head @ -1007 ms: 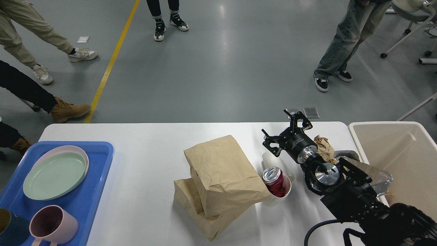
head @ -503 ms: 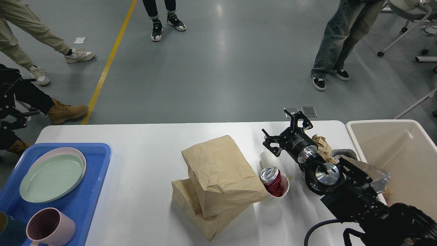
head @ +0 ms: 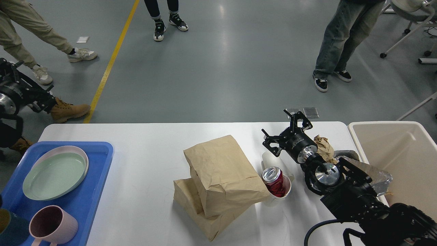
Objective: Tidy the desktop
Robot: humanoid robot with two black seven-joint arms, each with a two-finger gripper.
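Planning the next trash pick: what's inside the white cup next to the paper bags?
A crushed red can stands in the white cup, silver top poking above the rim. Whatever lies beneath the can is hidden by the can and cup wall.

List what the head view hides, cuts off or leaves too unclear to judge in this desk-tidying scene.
- Lower paper bag: mostly covered by the upper paper bag.
- White cup: its contents below the red can are hidden.
- Crumpled paper and foil: partly behind the right arm.
- Left claw: at the left edge, partly cut off.
- Beige bin: cut off on the right.
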